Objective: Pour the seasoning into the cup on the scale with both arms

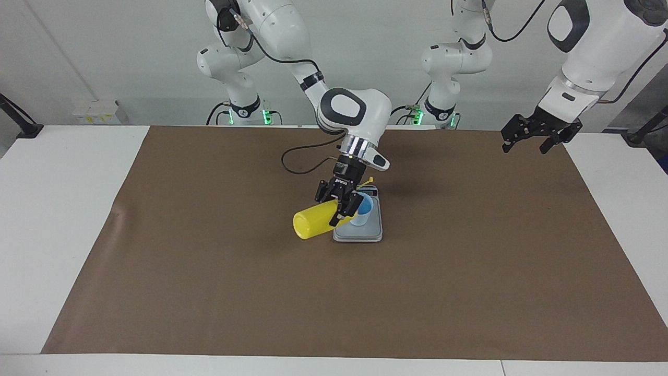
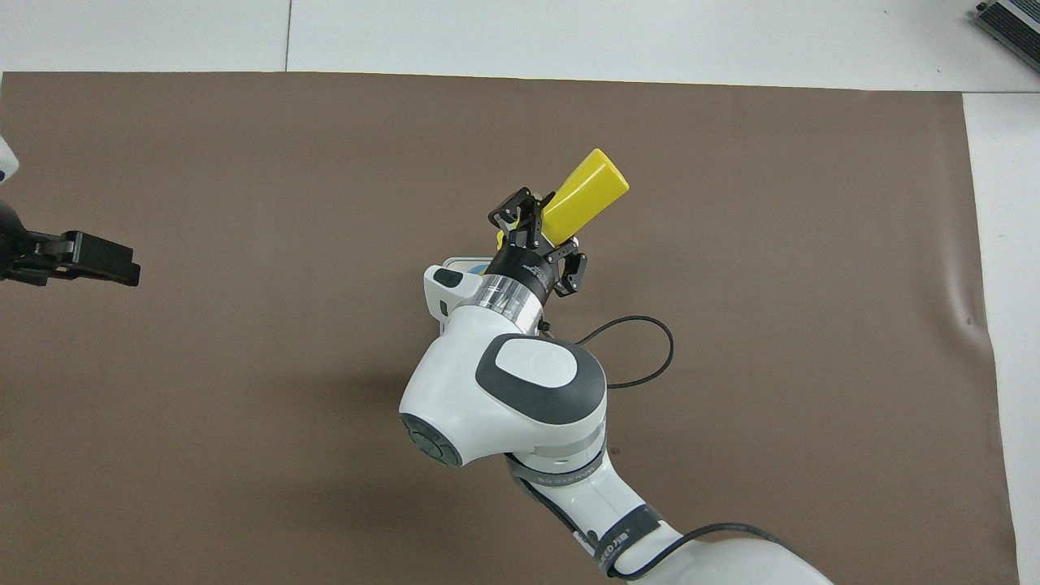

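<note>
My right gripper [image 1: 342,206] is shut on the yellow seasoning bottle [image 1: 313,223] near its nozzle end. It holds the bottle tipped on its side, with the nozzle at the rim of the pale blue cup [image 1: 364,210]. The bottle's base points away toward the right arm's end of the table. The cup stands upright on the silver-grey scale [image 1: 365,234]. The yellow cap strap [image 1: 369,181] sticks out beside the wrist. In the overhead view the right gripper [image 2: 540,236] and bottle [image 2: 583,197] show, and the wrist hides the cup. My left gripper [image 1: 537,137] waits open and raised over the mat's edge.
A brown mat [image 1: 209,292] covers most of the white table [image 1: 62,209]. A black cable [image 1: 300,156] loops from the right wrist over the mat, nearer to the robots than the scale. A corner of the scale [image 2: 452,264] shows in the overhead view.
</note>
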### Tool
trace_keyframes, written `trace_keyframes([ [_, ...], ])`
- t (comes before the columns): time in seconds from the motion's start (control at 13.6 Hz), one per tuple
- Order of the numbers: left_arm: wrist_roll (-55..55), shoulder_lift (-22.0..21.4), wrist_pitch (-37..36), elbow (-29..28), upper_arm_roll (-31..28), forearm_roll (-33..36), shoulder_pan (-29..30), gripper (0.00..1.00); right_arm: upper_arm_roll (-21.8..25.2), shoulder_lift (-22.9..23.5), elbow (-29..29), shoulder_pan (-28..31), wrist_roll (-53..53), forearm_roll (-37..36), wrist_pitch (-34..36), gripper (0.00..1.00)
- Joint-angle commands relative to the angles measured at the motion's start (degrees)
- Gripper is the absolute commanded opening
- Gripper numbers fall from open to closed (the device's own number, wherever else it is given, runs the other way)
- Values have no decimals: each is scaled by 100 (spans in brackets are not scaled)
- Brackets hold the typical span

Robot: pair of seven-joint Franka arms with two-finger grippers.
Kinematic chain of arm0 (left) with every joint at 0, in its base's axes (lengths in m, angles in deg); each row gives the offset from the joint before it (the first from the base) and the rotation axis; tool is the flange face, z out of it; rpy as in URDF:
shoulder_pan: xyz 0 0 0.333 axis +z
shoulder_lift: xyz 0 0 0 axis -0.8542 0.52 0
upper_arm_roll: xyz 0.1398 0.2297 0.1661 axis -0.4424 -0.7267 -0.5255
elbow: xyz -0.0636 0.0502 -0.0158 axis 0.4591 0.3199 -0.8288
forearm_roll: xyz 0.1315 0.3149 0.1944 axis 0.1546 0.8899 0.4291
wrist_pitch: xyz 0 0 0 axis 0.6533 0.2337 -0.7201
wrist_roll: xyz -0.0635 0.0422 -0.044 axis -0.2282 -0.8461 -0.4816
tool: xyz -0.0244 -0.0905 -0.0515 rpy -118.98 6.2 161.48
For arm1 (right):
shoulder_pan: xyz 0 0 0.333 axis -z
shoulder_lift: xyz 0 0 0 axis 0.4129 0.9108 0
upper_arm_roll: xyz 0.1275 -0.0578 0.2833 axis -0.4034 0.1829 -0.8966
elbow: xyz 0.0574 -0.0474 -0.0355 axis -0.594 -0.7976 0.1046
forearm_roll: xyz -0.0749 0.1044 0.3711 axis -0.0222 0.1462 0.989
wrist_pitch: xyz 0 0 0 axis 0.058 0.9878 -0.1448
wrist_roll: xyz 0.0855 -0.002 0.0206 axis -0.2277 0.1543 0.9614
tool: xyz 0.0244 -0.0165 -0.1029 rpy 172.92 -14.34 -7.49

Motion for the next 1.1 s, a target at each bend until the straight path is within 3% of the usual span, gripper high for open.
trace_keyframes([
  [0.0, 21, -180, 31, -198, -11, -88, 26, 100, -35, -295, -98, 279, -56, 284, -370, 0],
  [0.15, 21, -180, 31, -198, -11, -88, 26, 100, -27, -401, -19, 332, -65, 1373, -406, 0],
  [0.51, 21, -180, 31, -198, -11, -88, 26, 100, -27, -699, 7, 771, -30, 2622, -722, 0],
  [0.66, 21, -180, 22, -198, -11, -88, 26, 100, -9, -918, 16, 956, -65, 3822, -661, 0],
  [1.03, 21, -180, 31, -198, -11, -88, 26, 100, -9, -1367, -80, 1772, 75, 5626, -652, 0],
])
